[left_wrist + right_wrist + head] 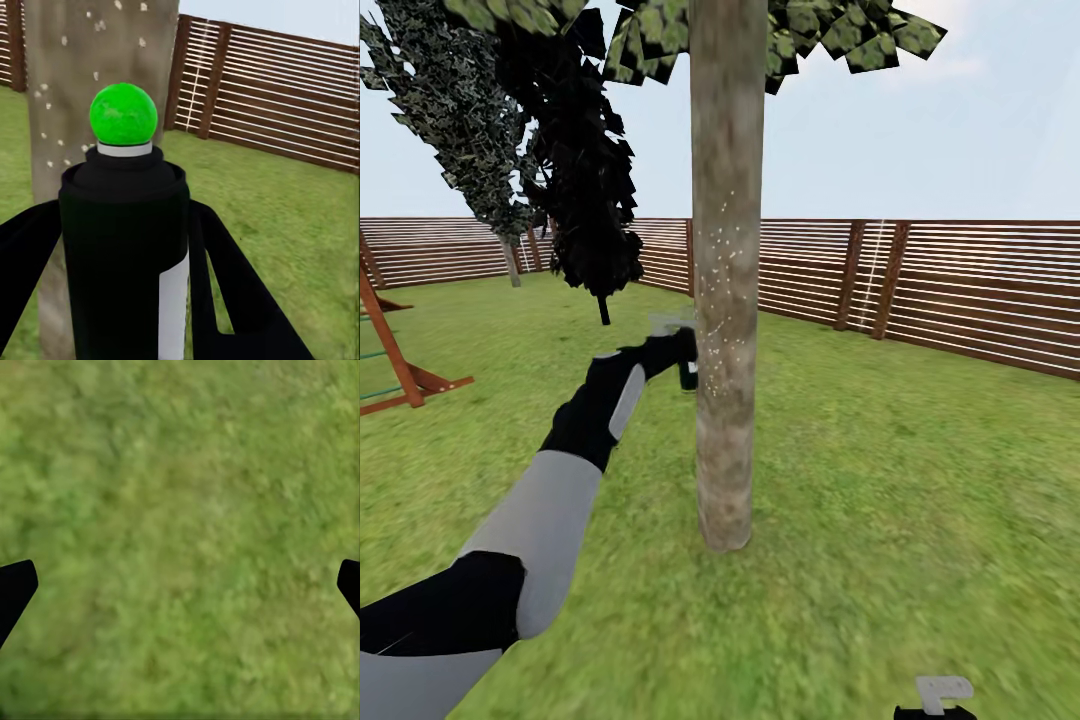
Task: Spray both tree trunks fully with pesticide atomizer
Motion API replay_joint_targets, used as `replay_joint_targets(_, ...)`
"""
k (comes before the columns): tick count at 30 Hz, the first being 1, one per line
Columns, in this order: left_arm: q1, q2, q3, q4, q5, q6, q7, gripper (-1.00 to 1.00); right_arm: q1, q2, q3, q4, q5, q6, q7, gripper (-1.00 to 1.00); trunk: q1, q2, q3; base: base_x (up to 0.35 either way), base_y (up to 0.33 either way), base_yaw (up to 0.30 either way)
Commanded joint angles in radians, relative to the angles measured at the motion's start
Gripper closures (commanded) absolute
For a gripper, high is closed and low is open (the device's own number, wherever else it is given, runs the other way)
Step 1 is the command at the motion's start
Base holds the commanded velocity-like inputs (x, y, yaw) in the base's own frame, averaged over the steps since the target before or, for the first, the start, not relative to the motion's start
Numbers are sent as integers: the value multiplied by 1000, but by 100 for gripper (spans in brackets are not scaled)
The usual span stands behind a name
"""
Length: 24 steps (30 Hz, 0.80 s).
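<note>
I have the pesticide atomizer (124, 247) pinched in my left end effector (678, 362), nozzle just short of the tree trunk (727, 300). Pale specks dot the bark ahead of it, so I judge coverage partial; the second tree remains. My right end effector (180, 585) hangs spread over grass.

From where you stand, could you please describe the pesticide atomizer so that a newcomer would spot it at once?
Start at the thick grey-brown tree trunk rising from the lawn before the slatted fence. Just beside its speckled bark, the left gripper holds the pesticide atomizer, jaws closed on its sides. It is a small black bottle with a white label strip, topped by a bright green spot unlike anything nearby.
</note>
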Motion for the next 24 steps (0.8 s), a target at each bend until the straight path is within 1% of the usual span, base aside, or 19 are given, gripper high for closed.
replay_joint_targets(1, 0, 0, 0, -50, 9, 30, 0, 100, 0, 0, 0, 0, 0, 0, 0, -100, 0, 0, 0, 0, 0, 0)
replay_joint_targets(3, 0, 0, -1, -112, 19, 72, 0, 100, 0, 0, 0, 0, 0, 0, 0, -100, 0, 0, 0, 0, 0, 0)
replay_joint_targets(8, 0, 0, -1, -199, 22, 92, 2, 100, 0, 0, 0, 0, 0, 0, 0, -100, 0, 0, 0, 0, 0, 0)
replay_joint_targets(11, 0, 0, 1, -230, 22, 118, 2, 100, 1, 0, 0, 0, 0, 0, 1, -100, 0, 0, 0, 0, 0, 0)
replay_joint_targets(13, 0, 0, 2, -211, 20, 122, 3, 100, 0, 0, 0, 0, 0, 0, 0, -100, 0, 0, 0, 0, 0, 0)
replay_joint_targets(15, 0, 0, 2, -114, 19, 118, 3, 100, 0, 0, 0, 0, 0, 0, 0, -100, 0, 0, 0, 0, 0, 0)
replay_joint_targets(16, 0, 0, 2, -35, 17, 92, 4, 100, 1, 0, 0, 0, 0, 0, 0, -100, 0, 0, 0, 0, 0, 0)
replay_joint_targets(17, 0, 0, 2, 39, 17, 46, 6, 100, 1, 0, 0, 0, 0, 0, 0, -100, 0, 0, 0, 0, 0, 0)
replay_joint_targets(18, 0, 0, 2, 86, 16, 14, 7, 100, 1, 0, 0, 0, 0, 0, 1, -100, 0, 0, 0, 0, 0, 0)
replay_joint_targets(20, 0, 0, 5, 220, 14, -60, 8, 100, 3, 0, 0, 0, 0, 0, 0, -100, 0, 0, 0, 0, 0, 0)
replay_joint_targets(21, 0, 0, 6, 263, 13, -94, 8, 100, 4, 0, 0, 0, 0, 0, 0, -100, 0, 0, 0, 0, 0, 0)
replay_joint_targets(23, 0, 0, 7, 401, 12, -207, 8, 100, 5, 0, 0, 0, 0, 0, 0, -100, 0, 0, 0, 0, 0, 0)
replay_joint_targets(24, 0, 0, 8, 442, 12, -239, 8, 100, 6, 0, 0, 0, 0, 0, 0, -100, 0, 0, 0, 0, 0, 0)
